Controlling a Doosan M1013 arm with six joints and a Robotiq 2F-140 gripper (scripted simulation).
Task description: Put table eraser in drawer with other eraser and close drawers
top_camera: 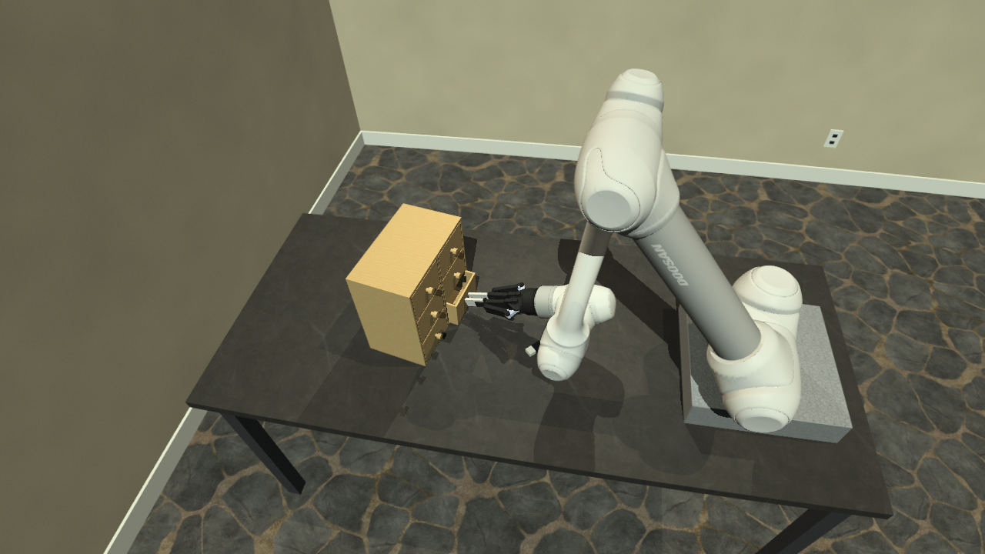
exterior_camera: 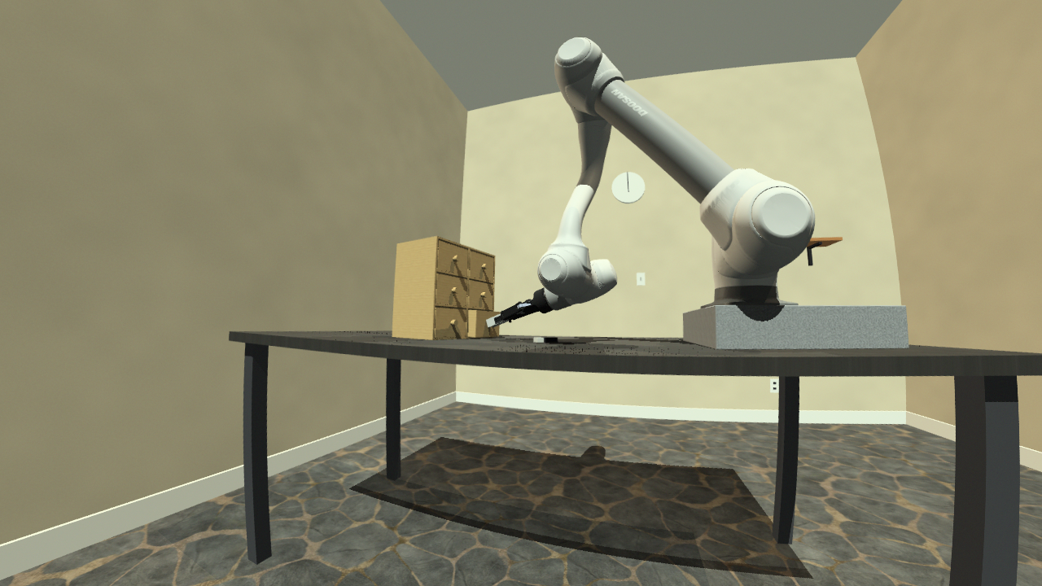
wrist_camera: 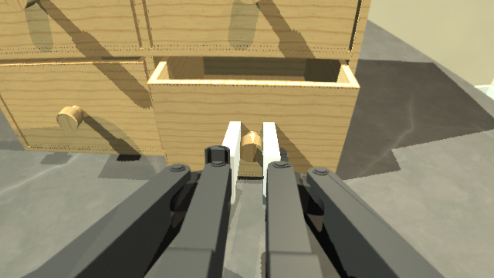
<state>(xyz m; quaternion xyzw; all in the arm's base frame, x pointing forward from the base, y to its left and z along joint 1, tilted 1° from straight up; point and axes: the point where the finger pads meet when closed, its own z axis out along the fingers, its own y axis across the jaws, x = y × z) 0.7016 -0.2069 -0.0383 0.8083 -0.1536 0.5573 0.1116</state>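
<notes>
The light wood chest (top_camera: 399, 258) (exterior_camera: 413, 291) stands upright with six drawers in two columns. Its bottom drawer (top_camera: 457, 314) (exterior_camera: 477, 323) (wrist_camera: 193, 112), in the right column of the wrist view, stands partly out. Its floor is mostly hidden by its front; no eraser shows in it. My gripper (top_camera: 475, 299) (exterior_camera: 491, 321) (wrist_camera: 252, 140) is shut on this drawer's knob (wrist_camera: 251, 146), with a white pad at each side. The other drawers look pushed in. A small whitish block (top_camera: 530, 350) (exterior_camera: 540, 339), apparently the eraser, lies on the table beside the wrist joint in the top view.
The dark table (top_camera: 330, 406) (exterior_camera: 655, 356) bears the chest and the arm's grey base block (top_camera: 819, 365) (exterior_camera: 816, 327). The arm's wrist hangs low over the table near the whitish block. A closed bottom drawer's knob (wrist_camera: 69, 117) sticks out left of my gripper in the wrist view.
</notes>
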